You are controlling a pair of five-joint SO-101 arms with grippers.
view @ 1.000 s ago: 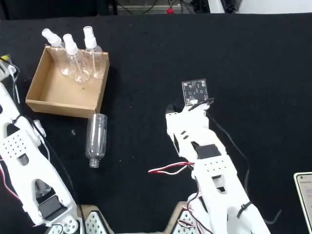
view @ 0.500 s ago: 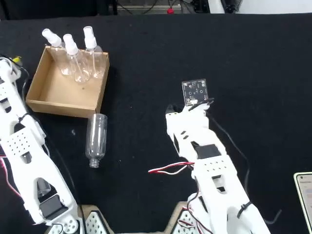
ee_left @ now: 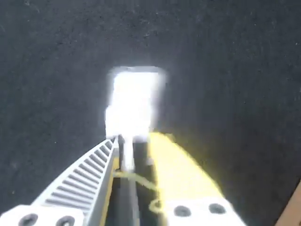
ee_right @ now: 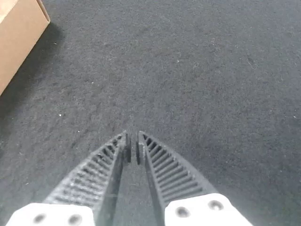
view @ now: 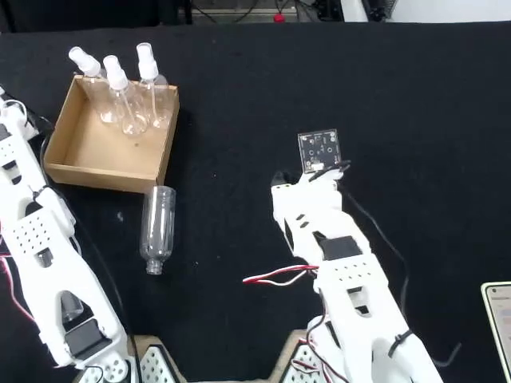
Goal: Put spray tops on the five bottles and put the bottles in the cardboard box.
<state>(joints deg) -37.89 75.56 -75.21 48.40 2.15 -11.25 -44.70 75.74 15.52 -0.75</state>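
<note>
High view: a brown cardboard box (view: 104, 174) in the upper left holds three spray-topped clear bottles (view: 128, 104). A clear, topless plastic bottle (view: 156, 227) lies just below it.

Left wrist view: the left gripper (ee_left: 135, 140) is closing on a blurred white spray top (ee_left: 134, 99). It should meet the neck squarely.

Right wrist view: the right gripper (ee_right: 132, 147) is clenched and empty.

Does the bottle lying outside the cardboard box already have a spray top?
No, the lying bottle shows a bare neck with no top.

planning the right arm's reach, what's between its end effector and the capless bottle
Just bare black table between end effector and bottle, per high view.
</note>
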